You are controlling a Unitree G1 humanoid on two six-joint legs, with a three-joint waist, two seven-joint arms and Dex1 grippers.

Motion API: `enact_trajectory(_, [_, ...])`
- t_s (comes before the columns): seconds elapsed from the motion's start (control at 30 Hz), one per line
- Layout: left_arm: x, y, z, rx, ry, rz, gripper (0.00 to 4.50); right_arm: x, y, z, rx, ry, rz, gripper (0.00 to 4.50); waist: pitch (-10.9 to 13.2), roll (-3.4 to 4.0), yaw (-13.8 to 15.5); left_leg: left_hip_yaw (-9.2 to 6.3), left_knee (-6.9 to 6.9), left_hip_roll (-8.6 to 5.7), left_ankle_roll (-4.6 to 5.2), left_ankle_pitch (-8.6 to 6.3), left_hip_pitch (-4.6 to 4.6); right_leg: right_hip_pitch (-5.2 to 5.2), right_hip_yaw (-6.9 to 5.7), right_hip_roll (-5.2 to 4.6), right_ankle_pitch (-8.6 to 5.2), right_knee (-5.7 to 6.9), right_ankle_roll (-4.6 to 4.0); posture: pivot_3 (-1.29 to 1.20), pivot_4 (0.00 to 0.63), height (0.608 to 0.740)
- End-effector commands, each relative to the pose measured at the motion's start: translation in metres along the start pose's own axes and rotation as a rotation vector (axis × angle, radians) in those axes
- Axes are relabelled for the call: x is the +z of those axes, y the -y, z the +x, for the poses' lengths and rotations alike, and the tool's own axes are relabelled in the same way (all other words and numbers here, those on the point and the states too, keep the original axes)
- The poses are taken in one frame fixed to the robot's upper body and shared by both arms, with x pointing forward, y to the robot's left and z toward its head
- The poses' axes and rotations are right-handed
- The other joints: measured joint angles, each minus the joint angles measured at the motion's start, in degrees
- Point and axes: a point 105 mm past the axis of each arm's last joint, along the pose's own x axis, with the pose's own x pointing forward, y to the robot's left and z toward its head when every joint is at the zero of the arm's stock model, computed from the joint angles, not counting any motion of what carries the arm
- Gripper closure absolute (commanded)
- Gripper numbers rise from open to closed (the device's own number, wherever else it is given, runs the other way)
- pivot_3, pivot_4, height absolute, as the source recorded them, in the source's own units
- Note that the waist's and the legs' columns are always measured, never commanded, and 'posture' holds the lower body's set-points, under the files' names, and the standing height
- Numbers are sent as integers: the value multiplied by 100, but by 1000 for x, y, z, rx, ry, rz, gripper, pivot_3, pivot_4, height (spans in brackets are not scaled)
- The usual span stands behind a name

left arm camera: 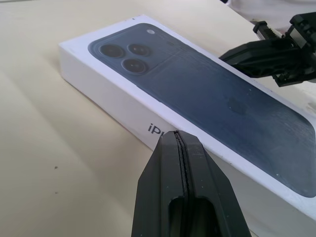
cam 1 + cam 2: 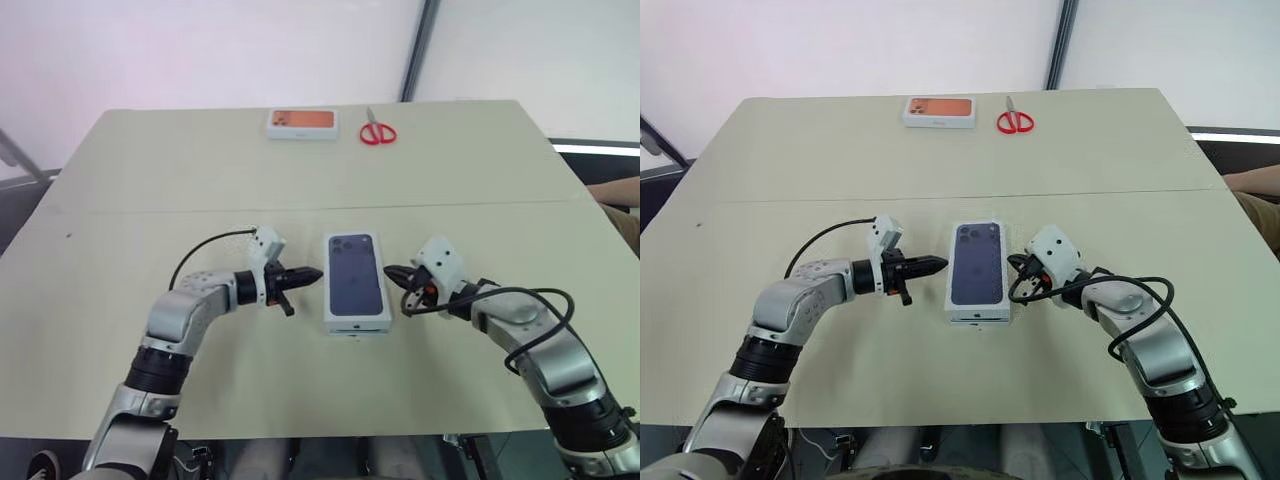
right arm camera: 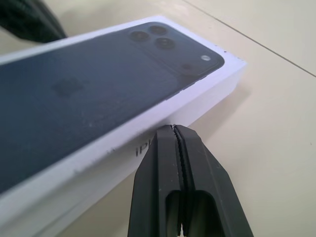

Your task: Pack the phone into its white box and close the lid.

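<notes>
White cardboard lid point(image 2: 357, 278) lay lengthwise between both grippers, covering its box; left gripper point(image 2: 306, 277) and right gripper point(image 2: 394, 273), fingers pressed together empty, flanked its long sides equally near.

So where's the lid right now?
The lid sits not quite closed on the white box near the front middle of the table, between the left hand and the right hand, each beside a long side.

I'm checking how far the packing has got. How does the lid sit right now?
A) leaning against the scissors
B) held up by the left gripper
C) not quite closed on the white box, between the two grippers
C: the lid sits not quite closed on the white box, with both shut grippers beside it.
</notes>
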Motion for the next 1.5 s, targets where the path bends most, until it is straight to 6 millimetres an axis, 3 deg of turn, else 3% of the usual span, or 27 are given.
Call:
enact_trajectory(0.03, [9,13,7,-46,28,32,4500,18,-13,-3,58,60,-45,4454,0,0,7,0,0,0,0,0,0,1,0,0,0,0,0,0,150,740])
enact_trajectory(0.3, [6,19,13,-73,18,37,4500,13,-10,-12,42,50,-10,4454,0,0,9,0,2,-1,0,0,0,2,0,0,0,0,0,0,150,740])
enact_trajectory(0.53, [16,26,16,-105,33,47,4500,14,-10,-17,31,58,4,4454,0,0,11,-1,3,-2,0,0,0,3,-1,-1,0,0,0,0,150,740])
enact_trajectory(0.7, [-2,31,14,-121,-31,61,4500,4,-24,-18,85,20,-12,4454,-1,0,6,0,3,-2,0,0,0,3,-1,0,0,0,0,0,150,740])
enact_trajectory(0.83, [5,33,11,-122,10,80,4500,6,-28,-19,104,19,-31,4454,-1,1,2,0,2,0,0,0,1,2,0,0,0,0,0,0,150,740])
enact_trajectory(1.2, [-9,23,3,-77,-50,49,4500,-10,-38,-16,153,-43,-82,4454,-2,0,-3,0,1,1,0,0,2,2,0,1,0,0,0,0,150,740])
enact_trajectory(1.3, [-11,19,3,-60,-53,63,4500,-16,-34,-14,130,-68,-115,4454,-2,0,-6,0,1,1,0,0,2,3,0,2,0,0,0,0,150,740])
enact_trajectory(1.5, [17,15,0,-55,46,34,4500,-3,0,-19,-2,-26,-123,4454,-2,-2,11,0,5,0,0,0,1,4,-1,1,0,0,0,0,150,740])
